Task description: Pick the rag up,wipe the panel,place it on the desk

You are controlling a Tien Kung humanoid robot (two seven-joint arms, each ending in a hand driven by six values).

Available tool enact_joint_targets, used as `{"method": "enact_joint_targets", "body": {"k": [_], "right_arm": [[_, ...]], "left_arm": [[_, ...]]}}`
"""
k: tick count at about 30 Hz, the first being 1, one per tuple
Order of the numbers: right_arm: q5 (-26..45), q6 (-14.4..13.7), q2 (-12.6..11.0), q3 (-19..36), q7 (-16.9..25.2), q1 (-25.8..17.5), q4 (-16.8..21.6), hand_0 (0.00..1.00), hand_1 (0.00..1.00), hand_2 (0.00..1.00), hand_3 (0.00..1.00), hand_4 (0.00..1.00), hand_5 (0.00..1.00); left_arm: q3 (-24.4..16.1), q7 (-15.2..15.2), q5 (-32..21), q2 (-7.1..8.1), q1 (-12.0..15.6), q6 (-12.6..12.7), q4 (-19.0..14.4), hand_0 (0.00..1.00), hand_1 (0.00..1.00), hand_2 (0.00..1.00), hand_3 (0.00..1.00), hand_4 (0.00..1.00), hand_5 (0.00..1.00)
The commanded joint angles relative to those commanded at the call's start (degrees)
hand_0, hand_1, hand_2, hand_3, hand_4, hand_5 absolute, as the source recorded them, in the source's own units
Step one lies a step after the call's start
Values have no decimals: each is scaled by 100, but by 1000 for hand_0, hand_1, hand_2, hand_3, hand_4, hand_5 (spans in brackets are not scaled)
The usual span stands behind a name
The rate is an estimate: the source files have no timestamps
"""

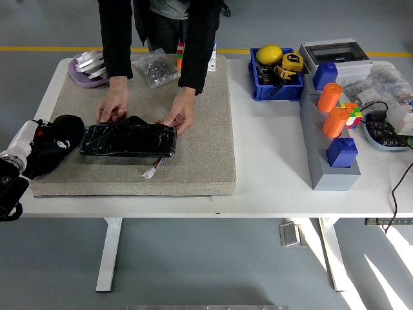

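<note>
The rag (64, 129) is a black, crumpled bundle lying on the left part of a beige mat (200, 129), just off the left end of the dark glossy panel (128, 141). The robot's left hand (46, 152) is mostly white with a dark end and comes in from about nine o'clock; it sits right against the rag at its eight o'clock side, and black on black makes it impossible to tell whether the fingers are spread or closed around the cloth.

The panel lies flat and lengthwise on the mat, a small white-and-red connector (153, 171) trailing from its lower right corner. A person in a dark jacket stands at twelve o'clock – one hand (114, 103) rests on the panel's upper left edge, the other hand (180, 113) on its upper right corner, both fingers-down and steadying it.

The mat covers the left half of a white table (271, 168) that stands on a grey floor crossed by a yellow line (51, 48). At the mat's far edge lie a clear bag of small parts (155, 68) and a lilac tray (90, 70). Toward two o'clock is a blue bin (276, 87) holding yellow tools – beside it a grey stand (326, 165) carries two orange cylinders (332, 110) and blue blocks (342, 152), with a colour cube (352, 113) next to them.
</note>
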Motion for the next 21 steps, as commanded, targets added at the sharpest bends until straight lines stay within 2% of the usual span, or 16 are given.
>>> {"method": "enact_joint_targets", "body": {"k": [3, 4, 9, 10, 15, 16, 21], "right_arm": [[0, -4, -2, 2, 8, -6, 2, 656, 637, 667, 564, 941, 465], [-4, -9, -2, 11, 8, -11, 2, 653, 635, 666, 565, 942, 465], [35, -17, 1, -9, 41, -29, -5, 653, 635, 666, 565, 942, 465], [25, -21, -2, -2, 43, -27, -7, 656, 634, 667, 564, 941, 465], [97, -29, -14, -39, 102, -35, -29, 656, 634, 667, 564, 941, 465], [133, -28, -19, -70, 126, -39, -33, 654, 633, 663, 563, 941, 466], [180, -36, -28, -98, 164, -43, -44, 654, 633, 663, 563, 941, 466]], "left_arm": [[3, 10, -25, 10, 14, 50, -11, 421, 681, 790, 631, 769, 129], [-12, 2, -18, 15, 28, 89, -22, 312, 519, 721, 604, 659, 107], [-16, 42, 1, 40, 64, 141, -24, 312, 519, 721, 604, 659, 107], [-20, 42, -20, 43, 77, 150, -25, 265, 398, 630, 579, 419, 7], [-37, 32, 55, 45, 116, 203, -30, 265, 398, 630, 579, 419, 7], [-40, 22, 62, 47, 124, 220, -28, 237, 249, 573, 541, 209, 2], [-83, 16, 101, 51, 173, 251, -80, 237, 249, 573, 541, 209, 2]]}}
